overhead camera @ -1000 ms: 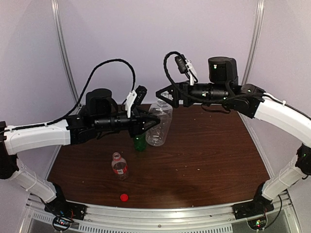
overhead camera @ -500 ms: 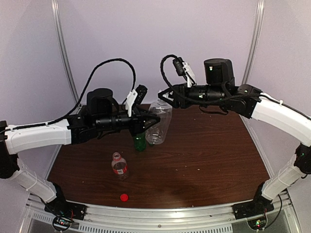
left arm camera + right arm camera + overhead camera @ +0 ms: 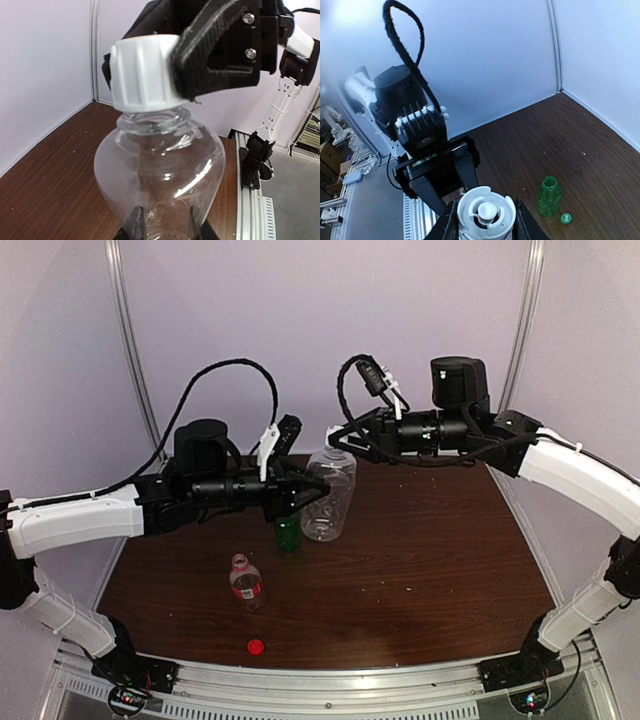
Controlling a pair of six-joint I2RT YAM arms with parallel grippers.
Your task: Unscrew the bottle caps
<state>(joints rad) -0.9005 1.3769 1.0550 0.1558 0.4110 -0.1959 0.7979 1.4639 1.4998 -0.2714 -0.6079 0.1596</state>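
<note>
The large clear ribbed bottle [image 3: 327, 495] is held above the table, my left gripper [image 3: 312, 490] shut on its body. In the left wrist view the bottle [image 3: 160, 165] fills the frame, and my left fingers [image 3: 134, 226] press on its lower part. Its white cap [image 3: 142, 72] sits on the neck. My right gripper [image 3: 336, 437] is shut on that cap [image 3: 486, 212], with a finger [image 3: 447, 221] on either side. The slim green bottle [image 3: 549, 196] stands uncapped, its green cap [image 3: 565, 218] on the table beside it. The short red-label bottle [image 3: 245, 580] stands uncapped too, and the red cap [image 3: 256, 646] lies nearer the front.
The green bottle [image 3: 288, 533] stands below and to the left of the held bottle. A dark wooden tabletop [image 3: 430, 560] is ringed by pale walls at the back and sides. A metal rail [image 3: 330, 685] runs along the near edge.
My right gripper has closed from wide open onto the white cap and shifted slightly at the bottle's neck. The left gripper keeps its hold on the bottle.
</note>
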